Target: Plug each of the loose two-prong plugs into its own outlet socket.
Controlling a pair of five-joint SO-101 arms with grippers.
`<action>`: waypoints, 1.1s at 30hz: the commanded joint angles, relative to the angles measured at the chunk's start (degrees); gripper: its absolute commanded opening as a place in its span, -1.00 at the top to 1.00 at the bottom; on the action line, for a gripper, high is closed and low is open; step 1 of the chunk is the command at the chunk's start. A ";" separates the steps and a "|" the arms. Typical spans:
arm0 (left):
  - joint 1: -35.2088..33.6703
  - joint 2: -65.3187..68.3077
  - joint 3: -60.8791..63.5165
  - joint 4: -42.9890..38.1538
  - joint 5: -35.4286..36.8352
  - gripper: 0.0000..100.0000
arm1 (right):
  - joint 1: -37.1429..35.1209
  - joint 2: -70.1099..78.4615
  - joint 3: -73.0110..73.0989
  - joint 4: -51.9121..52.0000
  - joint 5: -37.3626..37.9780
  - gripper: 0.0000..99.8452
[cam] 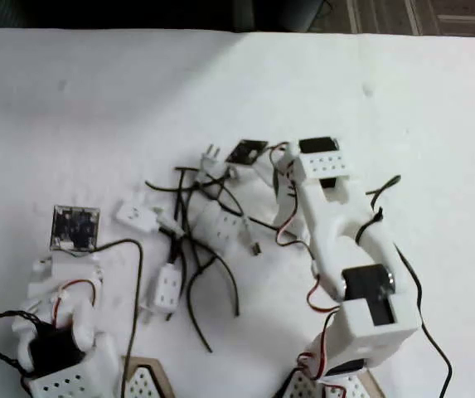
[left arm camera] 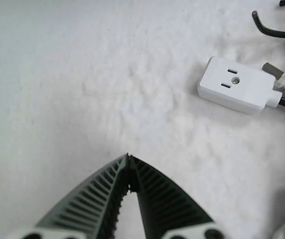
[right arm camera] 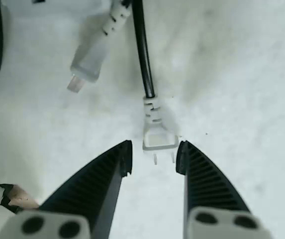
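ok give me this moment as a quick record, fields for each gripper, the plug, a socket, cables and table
left gripper: fingers shut, holding nothing, over bare table
right gripper: fingers open, one on either side of the plug
plug: white two-prong on a black cable, lying on the table, prongs toward the right gripper, not inserted
socket: white, lying flat off to the side of the left gripper, face slots empty
cables: black, tangled mid-table among the sockets
table: white
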 commanded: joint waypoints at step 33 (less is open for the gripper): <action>-0.04 0.57 0.79 -2.81 0.53 0.95 | 1.98 1.89 10.37 -15.52 7.47 0.79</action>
